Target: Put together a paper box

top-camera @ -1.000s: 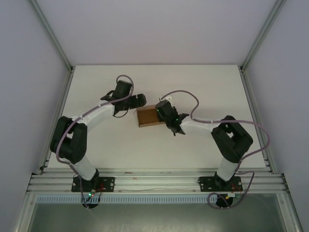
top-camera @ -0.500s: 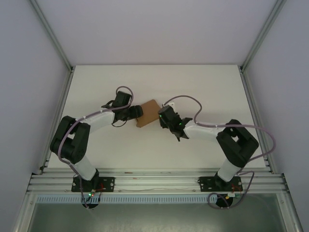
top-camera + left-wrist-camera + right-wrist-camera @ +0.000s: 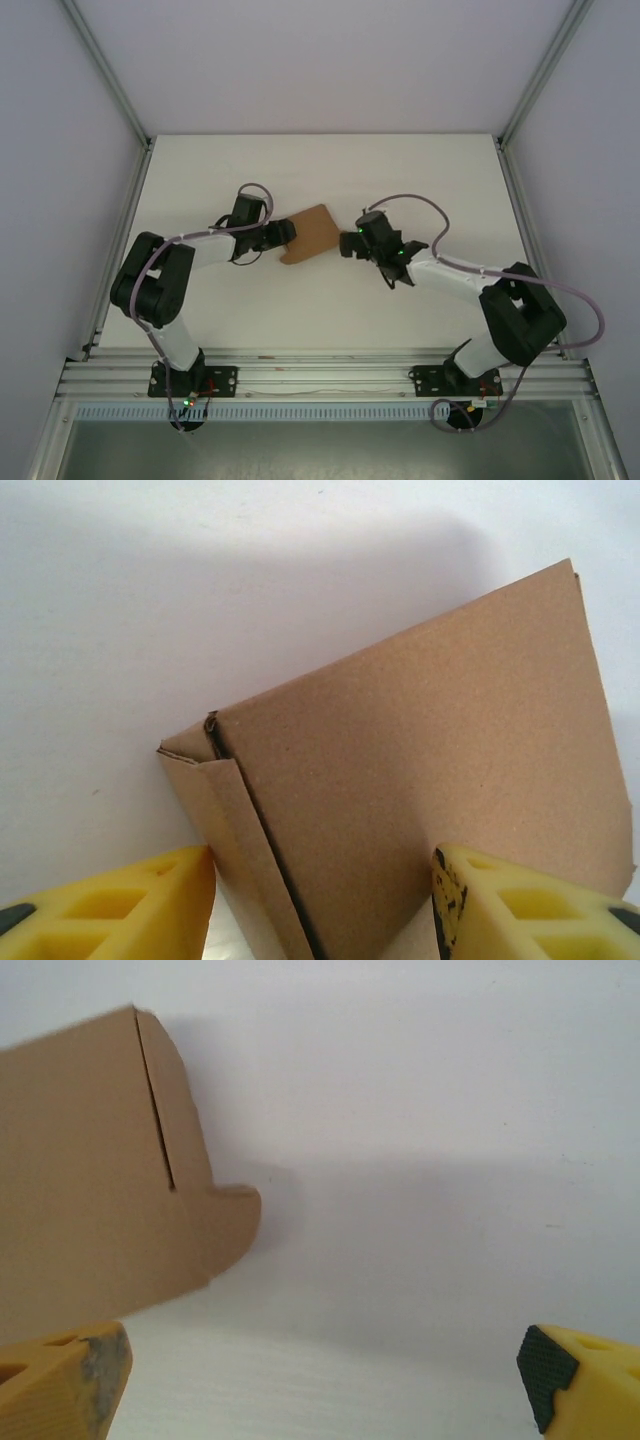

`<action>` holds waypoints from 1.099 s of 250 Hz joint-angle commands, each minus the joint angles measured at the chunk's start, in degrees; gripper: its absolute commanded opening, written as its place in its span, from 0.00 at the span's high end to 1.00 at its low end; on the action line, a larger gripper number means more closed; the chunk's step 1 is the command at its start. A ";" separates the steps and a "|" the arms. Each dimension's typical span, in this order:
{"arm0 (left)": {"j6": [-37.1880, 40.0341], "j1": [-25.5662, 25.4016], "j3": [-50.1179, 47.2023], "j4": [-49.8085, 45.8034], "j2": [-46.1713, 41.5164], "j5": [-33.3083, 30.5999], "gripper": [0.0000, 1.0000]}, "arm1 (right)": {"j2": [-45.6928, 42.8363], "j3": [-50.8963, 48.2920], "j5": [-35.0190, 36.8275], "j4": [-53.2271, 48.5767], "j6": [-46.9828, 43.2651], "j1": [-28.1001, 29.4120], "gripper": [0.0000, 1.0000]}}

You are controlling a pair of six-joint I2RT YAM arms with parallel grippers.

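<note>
The paper box [image 3: 312, 230] is a brown cardboard piece, folded flat-looking, lying slanted at mid-table. My left gripper [image 3: 284, 235] is at its left end. In the left wrist view the paper box [image 3: 420, 800] lies between the yellow fingers [image 3: 120, 905] of the left gripper [image 3: 325, 905], and both pads are still closing on it; a folded side flap [image 3: 235, 850] runs down by the left pad. My right gripper [image 3: 346, 243] stands just right of the box, apart from it. Seen from the right wrist, the right gripper [image 3: 320, 1380] is wide open over bare table, with the box's rounded tab [image 3: 225, 1225] at upper left.
The white table [image 3: 400, 170] has free room behind and in front of the box. Metal frame posts [image 3: 520, 120] and grey walls bound it left, right and behind. A rail [image 3: 320, 375] carrying both arm bases runs along the near edge.
The right gripper has opened, let go of the box and drawn back to the right. The left gripper has narrowed around the box, which has swung round to a slanted lie.
</note>
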 commanded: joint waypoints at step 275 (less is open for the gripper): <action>-7.55 8.52 -10.69 21.82 4.06 16.30 0.83 | 24.67 18.65 -49.60 3.83 16.96 -12.94 0.00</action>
